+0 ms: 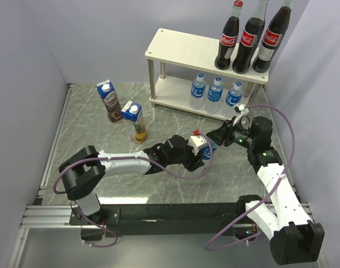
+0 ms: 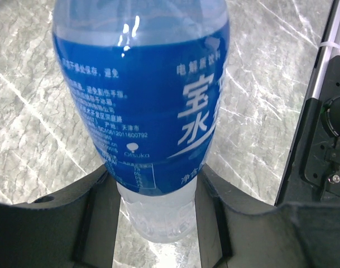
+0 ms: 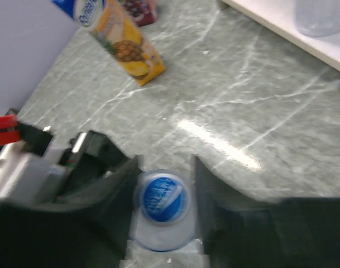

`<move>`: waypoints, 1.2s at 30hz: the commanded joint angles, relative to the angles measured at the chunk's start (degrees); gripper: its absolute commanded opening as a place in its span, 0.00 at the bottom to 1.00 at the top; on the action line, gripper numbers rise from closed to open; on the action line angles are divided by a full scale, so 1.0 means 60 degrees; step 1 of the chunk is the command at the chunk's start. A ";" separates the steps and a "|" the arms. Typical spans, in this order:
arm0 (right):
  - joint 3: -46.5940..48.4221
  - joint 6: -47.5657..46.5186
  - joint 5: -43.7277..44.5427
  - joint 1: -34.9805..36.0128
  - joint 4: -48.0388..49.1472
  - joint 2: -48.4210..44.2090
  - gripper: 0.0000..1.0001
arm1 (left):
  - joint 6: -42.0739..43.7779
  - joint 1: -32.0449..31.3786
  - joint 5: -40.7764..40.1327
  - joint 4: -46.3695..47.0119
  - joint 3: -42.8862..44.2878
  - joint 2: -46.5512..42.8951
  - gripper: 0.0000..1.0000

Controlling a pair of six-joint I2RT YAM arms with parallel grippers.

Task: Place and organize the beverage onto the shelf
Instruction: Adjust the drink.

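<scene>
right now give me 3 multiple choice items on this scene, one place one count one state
1. Where do the cola bottles stand?
A. top board of the shelf
B. lower board
C. on the table

2. How many water bottles are on the lower board?
A. one
B. three
C. five

3. What is between the left gripper's fingers?
A. nothing
B. a juice carton
C. a water bottle

Answers:
1. A, all three stand on the top board at its right end.
2. B, three blue-labelled bottles sit in a row under the colas.
3. C, the left wrist view shows the blue-labelled bottle between both fingers.
</scene>
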 commanded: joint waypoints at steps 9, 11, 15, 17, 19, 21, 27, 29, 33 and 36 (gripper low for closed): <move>0.0436 -0.0183 -0.0332 0.0053 0.0185 -0.0470 0.00 | -0.0085 0.0090 0.0165 0.2052 0.0736 -0.0441 0.07; 0.0407 -0.0168 -0.0346 0.0053 0.0244 -0.0616 0.00 | -0.0202 0.0105 0.0254 0.1980 0.0954 -0.0310 0.27; 0.0451 -0.0226 -0.0288 0.0053 0.0171 -0.0661 0.00 | -0.0364 0.0105 0.0342 0.1848 0.1409 0.0115 0.57; 0.0465 -0.0256 -0.0244 0.0053 0.0113 -0.0661 0.00 | -0.0422 0.0105 0.0400 0.1804 0.1717 0.0276 0.70; 0.0480 -0.0300 -0.0244 0.0053 0.0083 -0.0646 0.00 | -0.0451 0.0105 0.0415 0.1760 0.1965 0.0525 0.74; 0.0509 -0.0343 -0.0215 0.0067 0.0024 -0.0646 0.00 | -0.0510 0.0105 0.0371 0.1745 0.2112 0.0730 0.76; 0.0509 -0.0359 -0.0127 0.0053 -0.0005 -0.0675 0.00 | -0.0569 0.0105 0.0239 0.1702 0.2420 0.0979 0.78; 0.0524 -0.0387 -0.0054 0.0053 -0.0020 -0.0704 0.00 | -0.0540 0.0105 0.0283 0.1511 0.2538 0.1038 0.78; 0.0539 -0.0534 0.0268 0.0053 -0.0034 -0.0865 0.00 | -0.0350 0.0105 0.0400 0.0911 0.2743 0.1170 0.78; 0.0539 -0.0592 0.0415 0.0053 -0.0049 -0.0924 0.00 | -0.0145 0.0105 0.0284 0.0384 0.2889 0.1214 0.78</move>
